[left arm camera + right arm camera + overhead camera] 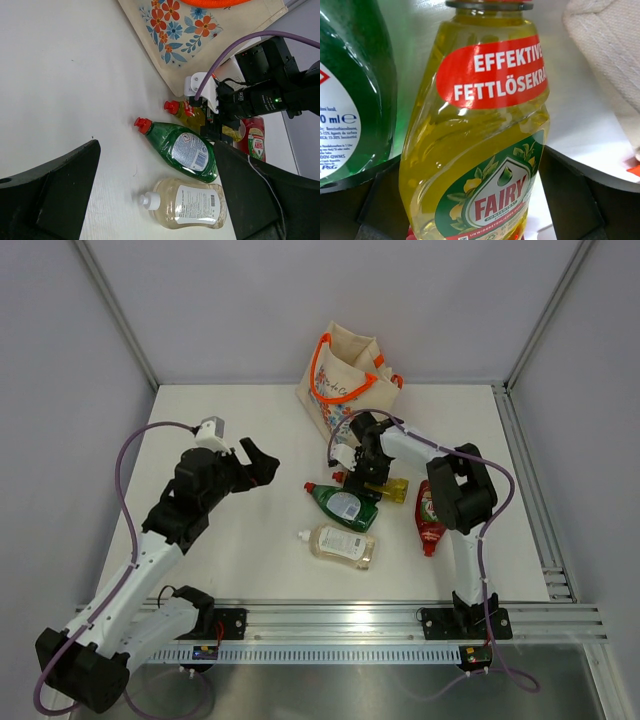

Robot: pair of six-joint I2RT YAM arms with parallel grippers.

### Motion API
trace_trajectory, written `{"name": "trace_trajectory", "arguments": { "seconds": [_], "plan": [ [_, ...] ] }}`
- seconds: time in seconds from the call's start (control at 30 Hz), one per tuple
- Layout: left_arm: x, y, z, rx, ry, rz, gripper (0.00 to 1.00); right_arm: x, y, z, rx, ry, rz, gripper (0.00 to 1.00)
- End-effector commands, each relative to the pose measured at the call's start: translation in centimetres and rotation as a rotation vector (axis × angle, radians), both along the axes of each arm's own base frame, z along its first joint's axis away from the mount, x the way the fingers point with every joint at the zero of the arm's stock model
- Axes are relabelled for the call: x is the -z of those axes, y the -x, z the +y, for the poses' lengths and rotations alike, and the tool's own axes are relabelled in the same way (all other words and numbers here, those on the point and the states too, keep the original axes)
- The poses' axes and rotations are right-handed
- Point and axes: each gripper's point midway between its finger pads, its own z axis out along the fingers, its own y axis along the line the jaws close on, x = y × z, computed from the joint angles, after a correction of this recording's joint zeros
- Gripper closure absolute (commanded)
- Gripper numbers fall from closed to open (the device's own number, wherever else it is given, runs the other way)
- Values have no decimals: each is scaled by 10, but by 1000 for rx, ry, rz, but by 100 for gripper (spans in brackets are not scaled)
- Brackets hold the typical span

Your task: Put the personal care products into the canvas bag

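The canvas bag stands at the back centre with its orange handles up; its floral side also shows in the left wrist view. My right gripper is starting to close around the yellow bottle, low by the table, just in front of the bag. The green bottle lies next to it, the clear-beige bottle nearer me, and the red bottle to the right. My left gripper is open and empty, raised left of the bottles. The white bottle is out of view.
An aluminium rail runs along the near edge, and another runs down the right side. Grey enclosure walls surround the white table. A purple cable loops from each arm.
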Motion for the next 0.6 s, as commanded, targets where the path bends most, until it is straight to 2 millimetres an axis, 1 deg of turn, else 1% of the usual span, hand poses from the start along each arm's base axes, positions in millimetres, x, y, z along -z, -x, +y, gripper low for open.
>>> {"name": "trace_trajectory", "arguments": {
  "seconds": [0.0, 0.07, 0.1, 0.13, 0.17, 0.2, 0.23, 0.27, 0.3, 0.33, 0.37, 0.4, 0.47, 0.5, 0.57],
  "plan": [
    [-13, -1, 6, -36, 22, -47, 1, 20, 27, 9, 9, 5, 124, 10],
    [-13, 0, 7, -40, 23, -47, 1, 17, 30, 12, 30, -19, 123, 20],
    [-12, 0, 7, -40, 23, -47, 1, 16, 33, 15, 53, -38, 135, 35],
    [-11, 1, 8, -43, 27, -47, 1, 9, 35, 17, 69, -59, 137, 46],
    [-11, 2, 8, -44, 30, -47, 1, 7, 36, 19, 90, -75, 149, 56],
    [-10, 3, 8, -43, 32, -46, 1, 2, 42, 25, 127, -112, 184, 67],
    [-10, 3, 8, -44, 33, -46, 1, -5, 42, 27, 148, -139, 193, 82],
    [-10, 3, 8, -43, 38, -49, 1, -9, 43, 27, 176, -167, 211, 87],
    [-10, 4, 7, -40, 37, -47, 1, -14, 47, 34, 206, -223, 245, 91],
    [-12, 4, 7, -40, 41, -52, 1, -23, 47, 36, 225, -259, 249, 100],
    [-12, 3, 7, -38, 40, -53, 1, -29, 45, 34, 257, -295, 261, 100],
    [-12, 4, 7, -35, 40, -53, 1, -37, 48, 40, 295, -356, 307, 100],
    [-13, 3, 6, -32, 42, -55, 1, -49, 48, 43, 339, -428, 357, 100],
    [-12, 4, 5, -26, 42, -52, 1, -58, 49, 43, 386, -490, 414, 100],
    [-13, 3, 4, -25, 49, -54, 1, -64, 52, 44, 418, -543, 481, 100]
  ]
}}
